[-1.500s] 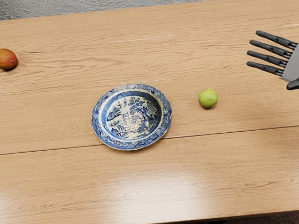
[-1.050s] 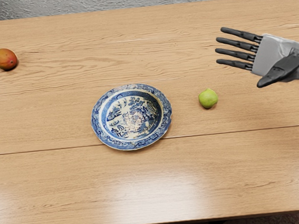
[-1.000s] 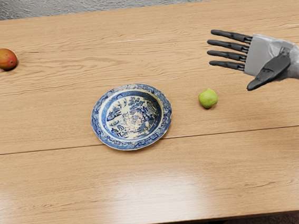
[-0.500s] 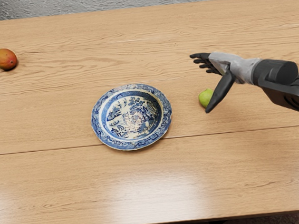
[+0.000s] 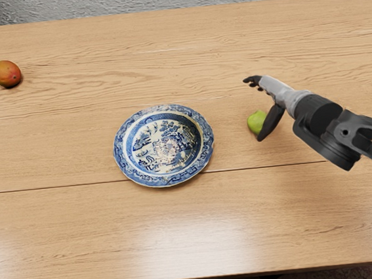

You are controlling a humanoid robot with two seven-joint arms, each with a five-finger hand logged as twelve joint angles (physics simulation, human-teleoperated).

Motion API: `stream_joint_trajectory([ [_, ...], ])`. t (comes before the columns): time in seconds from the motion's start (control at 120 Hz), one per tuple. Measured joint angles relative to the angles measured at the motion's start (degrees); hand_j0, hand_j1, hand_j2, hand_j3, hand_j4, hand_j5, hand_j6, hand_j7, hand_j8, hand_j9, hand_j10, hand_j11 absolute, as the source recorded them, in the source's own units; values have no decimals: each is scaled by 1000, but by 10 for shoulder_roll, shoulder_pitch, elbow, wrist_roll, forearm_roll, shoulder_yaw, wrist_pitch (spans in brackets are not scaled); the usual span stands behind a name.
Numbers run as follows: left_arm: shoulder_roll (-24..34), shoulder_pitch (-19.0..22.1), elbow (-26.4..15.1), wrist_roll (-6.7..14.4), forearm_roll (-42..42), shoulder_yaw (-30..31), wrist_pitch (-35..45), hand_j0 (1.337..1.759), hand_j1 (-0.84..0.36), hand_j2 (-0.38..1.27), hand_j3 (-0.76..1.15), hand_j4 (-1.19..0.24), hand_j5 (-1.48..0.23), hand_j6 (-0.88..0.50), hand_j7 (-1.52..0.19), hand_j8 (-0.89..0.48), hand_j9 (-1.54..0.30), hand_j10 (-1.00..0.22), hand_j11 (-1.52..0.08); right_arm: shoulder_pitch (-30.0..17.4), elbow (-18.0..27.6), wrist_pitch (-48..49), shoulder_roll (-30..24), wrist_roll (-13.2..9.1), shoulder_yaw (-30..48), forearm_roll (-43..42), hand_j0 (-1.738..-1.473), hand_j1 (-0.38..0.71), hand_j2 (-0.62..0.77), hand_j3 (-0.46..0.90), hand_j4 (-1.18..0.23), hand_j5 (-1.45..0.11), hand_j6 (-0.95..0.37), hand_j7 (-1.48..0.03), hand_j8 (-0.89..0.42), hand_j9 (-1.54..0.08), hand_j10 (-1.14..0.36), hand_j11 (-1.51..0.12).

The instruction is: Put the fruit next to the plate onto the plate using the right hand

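A small green fruit (image 5: 255, 121) lies on the table a little to the right of the blue-and-white patterned plate (image 5: 163, 145). My right hand (image 5: 261, 102) reaches in from the right edge and hovers over the fruit. Its fingers (image 5: 254, 80) are spread beyond the fruit, and the thumb (image 5: 270, 122) hangs down at the fruit's right side, partly covering it. The hand is open and holds nothing. The plate has nothing on it.
A red-orange mango (image 5: 5, 73) rests at the far left of the wooden table (image 5: 194, 224). My right forearm (image 5: 333, 132) slants across the table's right side.
My right hand came in from the right edge, turned palm down and dropped over the green fruit. The fruit, plate and mango have stayed where they were.
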Motion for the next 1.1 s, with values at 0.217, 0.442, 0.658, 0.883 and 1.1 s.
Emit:
stream_joint_trajectory([
  [0.217, 0, 0, 0, 0, 0, 0, 0, 1658, 349, 0, 0, 0, 0, 0, 0, 0, 0, 0, 0, 11, -33, -16, 16, 0, -30, -4, -1658, -116, -37, 0, -198, -255, -199, -254, -199, -254, -198, -254],
  [0.442, 0, 0, 0, 0, 0, 0, 0, 1658, 349, 0, 0, 0, 0, 0, 0, 0, 0, 0, 0, 22, -61, -34, 50, 0, -45, -8, -1658, -55, -47, 0, -249, -321, -250, -321, -250, -321, -249, -321],
  [0.658, 0, 0, 0, 0, 0, 0, 0, 1658, 349, 0, 0, 0, 0, 0, 0, 0, 0, 0, 0, 19, -67, -43, 56, 0, -49, -9, -1658, 53, -65, 0, -339, -438, -340, -438, -339, -438, -338, -438],
  [0.883, 0, 0, 0, 0, 0, 0, 0, 1658, 349, 0, 0, 0, 0, 0, 0, 0, 0, 0, 0, 7, -67, -44, 52, 0, -49, -8, -1658, 108, -74, 0, -384, -498, -385, -497, -385, -497, -384, -497],
  [1.1, 0, 0, 0, 0, 0, 0, 0, 1658, 349, 0, 0, 0, 0, 0, 0, 0, 0, 0, 0, 2, -68, -44, 54, 0, -48, -8, -1658, 128, -77, 0, -401, -519, -402, -519, -401, -519, -401, -519],
])
